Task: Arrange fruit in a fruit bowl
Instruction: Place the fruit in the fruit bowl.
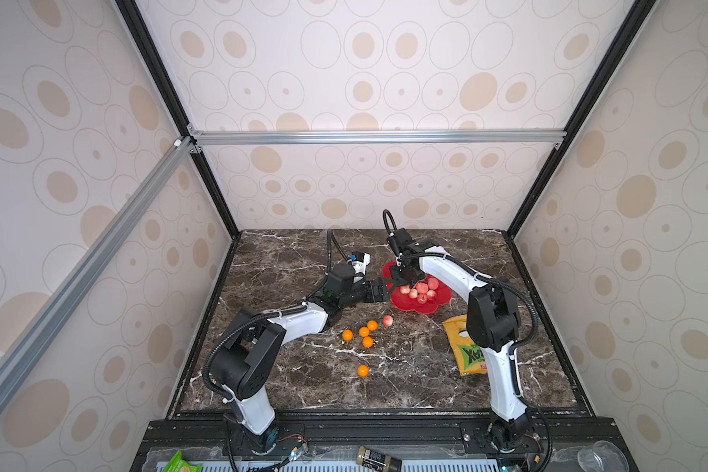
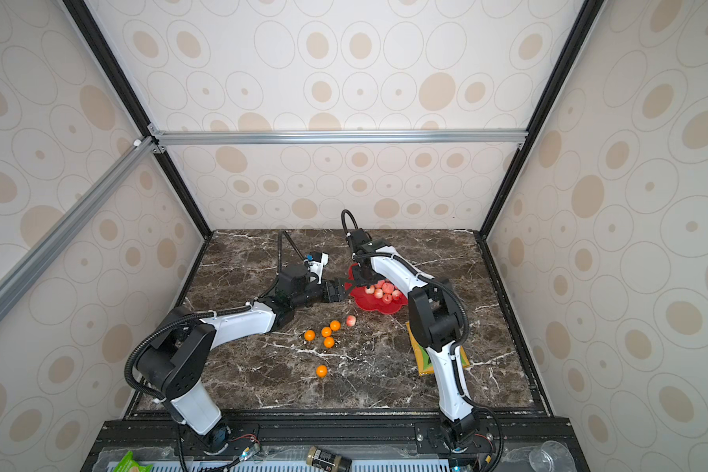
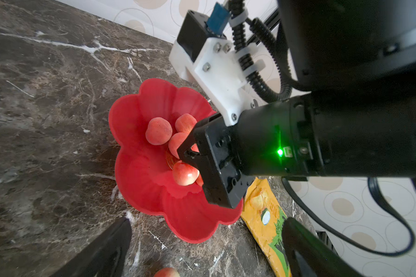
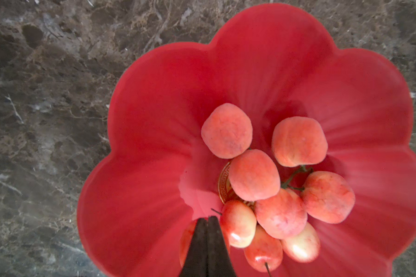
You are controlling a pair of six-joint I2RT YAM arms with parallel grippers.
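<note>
The red fruit bowl [image 1: 440, 305] sits on the dark counter [image 1: 295, 261], right under the right pincer [image 4: 208, 219]. This pincer is shut tight. Its two fingers [image 4: 216, 244] are pressed flat together with nothing between them. It points down into the bowl, and its tip is low inside, just beside a heap of pink fruits [image 4: 253, 175] in the middle. One half-hidden fruit [image 4: 186, 236] peeks out from behind the shut fingers. I cannot tell if they touch it. The heap covers part of a gold mark [image 4: 222, 184] on the bowl's floor.

The left pincer [image 1: 381, 292] is wide open and holds nothing. It lies low and sideways, with its open mouth facing the bowl, just beside the bowl's wavy rim. In the left wrist view its black fingers [image 3: 106, 249] stand far apart, with the bowl in front of them.

A loose pink fruit [image 1: 388, 320] lies on the counter near the left pincer, outside the bowl. A bit farther from that pincer, next to the left arm, four orange fruits [image 1: 364, 332] sit close together. A fifth orange fruit [image 1: 362, 370] lies alone, well apart from both pincers.

A yellow snack bag [image 1: 464, 359] lies on the far side of the bowl from the left pincer, partly under the right arm.
</note>
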